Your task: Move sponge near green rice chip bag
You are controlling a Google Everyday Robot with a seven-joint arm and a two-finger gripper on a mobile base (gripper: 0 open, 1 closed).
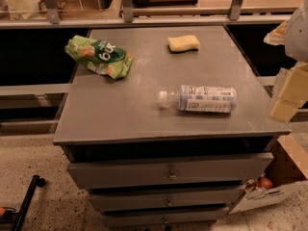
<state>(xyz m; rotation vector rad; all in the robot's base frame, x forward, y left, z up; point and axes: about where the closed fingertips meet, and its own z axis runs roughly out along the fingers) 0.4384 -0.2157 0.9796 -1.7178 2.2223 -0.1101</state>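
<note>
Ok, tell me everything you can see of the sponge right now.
The sponge is a small pale yellow block with wavy, pinched-in sides, soft-looking. It lies flat on the grey table, near the back edge, right of centre. Only the tabletop touches it: the green rice chip bag lies apart, further left in view, and the tool hangs beyond the table's right edge, well clear of it.

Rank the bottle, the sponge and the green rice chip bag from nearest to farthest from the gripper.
The gripper is at the far right.
1. The bottle, lying front right.
2. The sponge, back middle.
3. The green rice chip bag, back left.
</note>
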